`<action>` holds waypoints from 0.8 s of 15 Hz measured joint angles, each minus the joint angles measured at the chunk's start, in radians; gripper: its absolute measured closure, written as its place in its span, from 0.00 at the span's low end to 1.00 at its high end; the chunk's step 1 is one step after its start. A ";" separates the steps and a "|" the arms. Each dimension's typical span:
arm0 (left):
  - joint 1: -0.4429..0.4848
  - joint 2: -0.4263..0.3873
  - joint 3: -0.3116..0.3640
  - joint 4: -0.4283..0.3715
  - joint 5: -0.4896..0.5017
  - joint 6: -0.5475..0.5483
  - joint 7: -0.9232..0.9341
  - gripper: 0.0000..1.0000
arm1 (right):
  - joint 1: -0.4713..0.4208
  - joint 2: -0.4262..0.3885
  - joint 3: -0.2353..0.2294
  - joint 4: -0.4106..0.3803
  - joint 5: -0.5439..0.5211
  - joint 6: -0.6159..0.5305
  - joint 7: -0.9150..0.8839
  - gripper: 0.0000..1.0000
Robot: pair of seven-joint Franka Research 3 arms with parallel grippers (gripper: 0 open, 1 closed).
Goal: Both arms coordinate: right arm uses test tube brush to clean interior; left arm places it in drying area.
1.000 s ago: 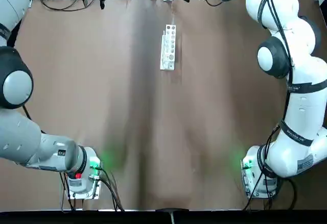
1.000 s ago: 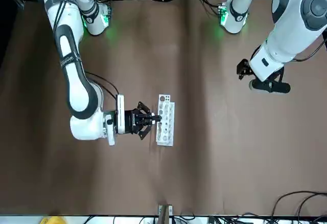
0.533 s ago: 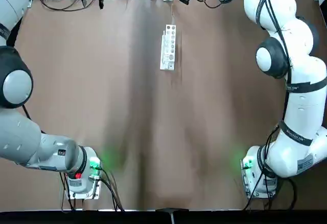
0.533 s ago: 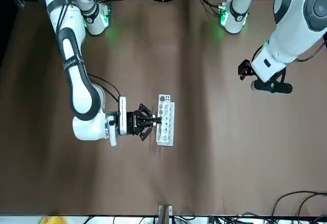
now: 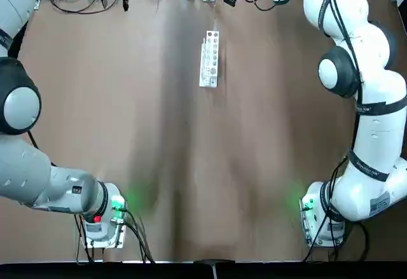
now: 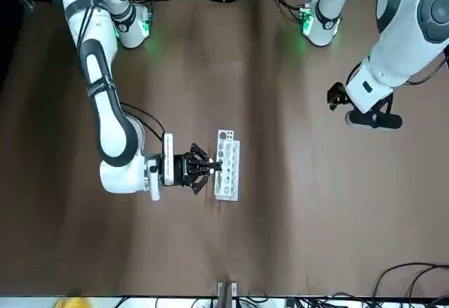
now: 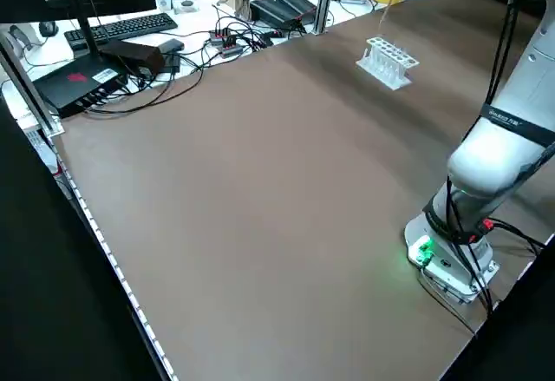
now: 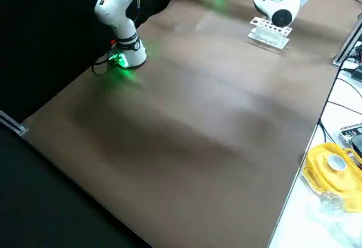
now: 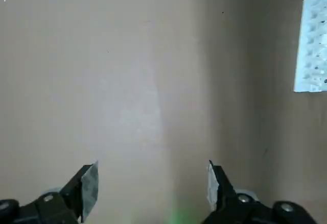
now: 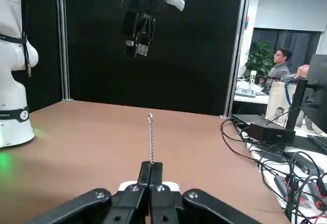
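The right arm (image 6: 105,118) reaches across to the far middle of the tabletop (image 5: 191,164), where its end effector (image 6: 205,166) is held high, just beside the right flank of the drying area (image 6: 227,163), the small white rack with rows of round holes. In the right wrist view its two fingers (image 10: 151,175) are pressed together on the test tube brush (image 10: 150,138), a thin twisted-wire stem that stands up straight from between them. Holding the stem at its base leaves the working length free, which suits pushing it down into a tube. No test tube can be made out in any view, so whether the rack's holes hold anything is unclear.

The left arm (image 6: 403,34) hangs raised over the left side of the tabletop, well apart from the rack. Its end effector (image 9: 152,188) has its fingers spread with nothing between them, and the left wrist view looks straight down on bare tabletop with the rack at the edge of view. That posture reads as waiting, ready to take the cleaned piece and set it in the rack.

Cables (image 7: 173,60) and a keyboard (image 7: 130,27) lie beyond the far edge, and a person (image 10: 278,66) sits in the background
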 joint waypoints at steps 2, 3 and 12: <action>0.002 0.000 0.000 0.000 0.000 0.000 0.000 0.00 | -0.003 0.000 0.000 0.000 0.000 0.000 -0.002 0.98; 0.002 0.000 0.000 0.000 0.000 0.000 0.000 0.00 | -0.005 0.000 0.000 0.000 0.000 0.000 -0.003 0.98; 0.004 0.000 0.002 0.000 0.000 -0.002 0.000 0.00 | -0.004 0.010 0.001 -0.007 0.000 -0.001 -0.007 0.98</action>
